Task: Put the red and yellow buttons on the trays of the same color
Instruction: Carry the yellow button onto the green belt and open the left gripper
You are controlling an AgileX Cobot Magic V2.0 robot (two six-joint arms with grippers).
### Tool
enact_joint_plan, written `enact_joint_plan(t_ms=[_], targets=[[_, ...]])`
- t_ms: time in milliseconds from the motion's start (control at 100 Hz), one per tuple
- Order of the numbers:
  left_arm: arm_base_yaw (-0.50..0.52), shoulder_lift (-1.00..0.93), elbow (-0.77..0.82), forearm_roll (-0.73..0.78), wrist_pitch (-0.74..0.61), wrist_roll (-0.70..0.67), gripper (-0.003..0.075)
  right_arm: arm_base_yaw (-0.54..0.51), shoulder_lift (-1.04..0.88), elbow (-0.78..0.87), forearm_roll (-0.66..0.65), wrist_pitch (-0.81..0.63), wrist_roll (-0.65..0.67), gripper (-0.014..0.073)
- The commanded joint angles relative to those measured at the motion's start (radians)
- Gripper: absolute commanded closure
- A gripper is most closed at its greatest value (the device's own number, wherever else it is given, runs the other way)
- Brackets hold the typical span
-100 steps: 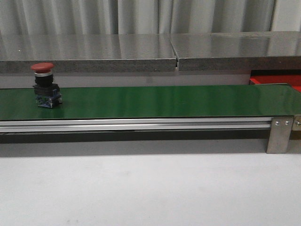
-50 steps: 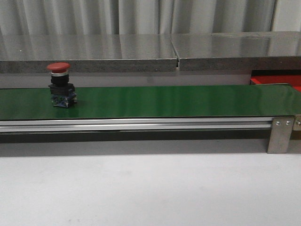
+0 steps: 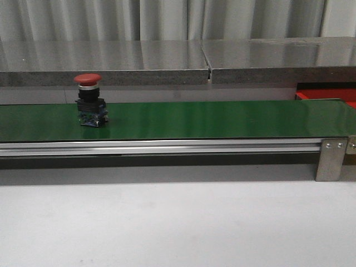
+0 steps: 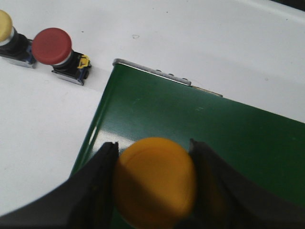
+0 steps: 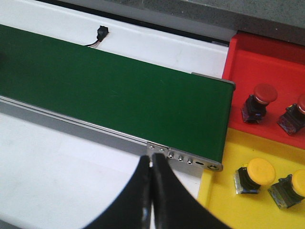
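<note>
The left gripper (image 4: 153, 183) pinches a yellow button (image 4: 155, 181) above the green belt (image 4: 214, 143), likely to set it down there. The right gripper (image 5: 151, 191), pressed together and empty, waits beside the red tray (image 5: 267, 71) and yellow tray (image 5: 224, 210) for the red button (image 3: 90, 100) riding along.

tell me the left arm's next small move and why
Probably lower and open to set the yellow button on the green belt. The left end effector grips it above the belt's end, and the red button already stands further along.
</note>
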Motion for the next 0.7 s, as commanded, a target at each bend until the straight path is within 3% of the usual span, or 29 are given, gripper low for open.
enact_joint_plan(t_ms=[0,690], targets=[[-0.016,-0.051,-0.007,-0.007,-0.093,0.000,0.0739,0.001,-0.004,-0.026,0.026,-0.056,-0.009,0.0662],[-0.021,-0.006,0.058,-0.007,-0.167,0.000,0.0739,0.001,-0.004,-0.026,0.026,-0.056,-0.009,0.0662]])
